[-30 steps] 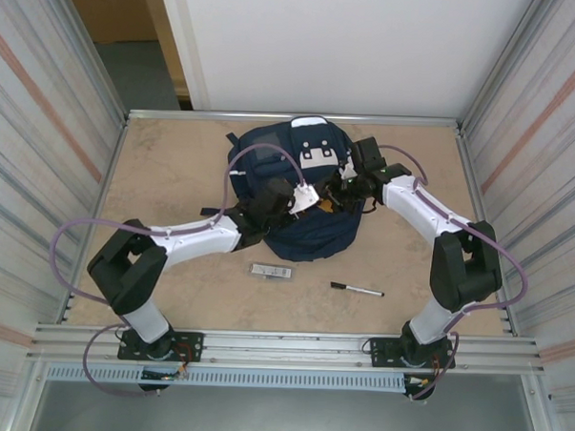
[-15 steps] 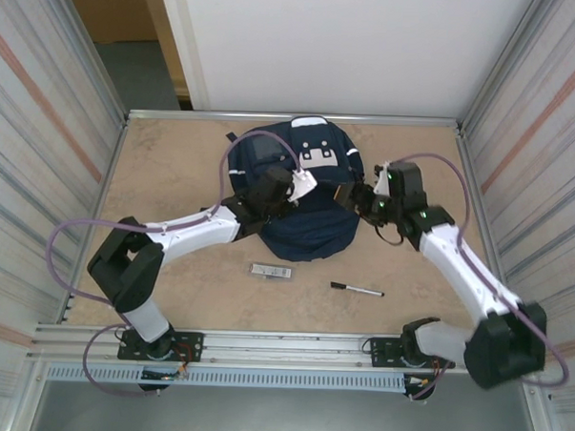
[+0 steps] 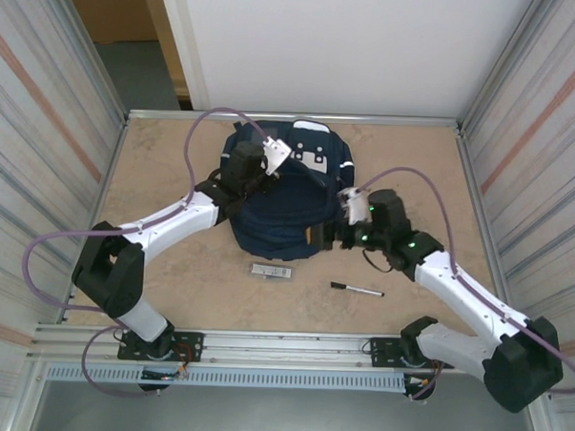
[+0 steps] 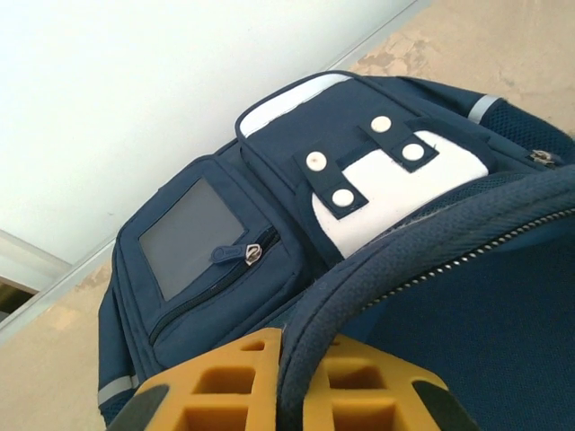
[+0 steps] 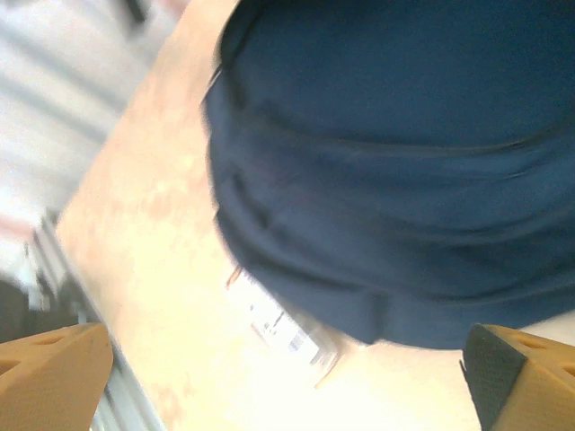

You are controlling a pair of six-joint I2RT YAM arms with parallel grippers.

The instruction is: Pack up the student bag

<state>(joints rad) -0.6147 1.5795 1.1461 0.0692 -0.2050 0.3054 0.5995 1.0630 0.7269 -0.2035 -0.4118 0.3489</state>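
Student bag (image 3: 286, 201) lying mid-table, toward far wall. Soft, floppy fabric, likely to sag when lifted (best taken at padded zip rim (image 4: 431, 238)). Left gripper (image 4: 301, 382) clamped on that rim. Right gripper (image 5: 286, 346) spread wide, empty, just beside near edge.

Lab robot cell: ribbed panel walls (image 3: 42, 148) either side of the table (image 3: 165, 182), aluminium rail (image 3: 282, 344) along its near edge.

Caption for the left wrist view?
The left gripper pinches the student bag by its padded zip edge, front pockets beyond.
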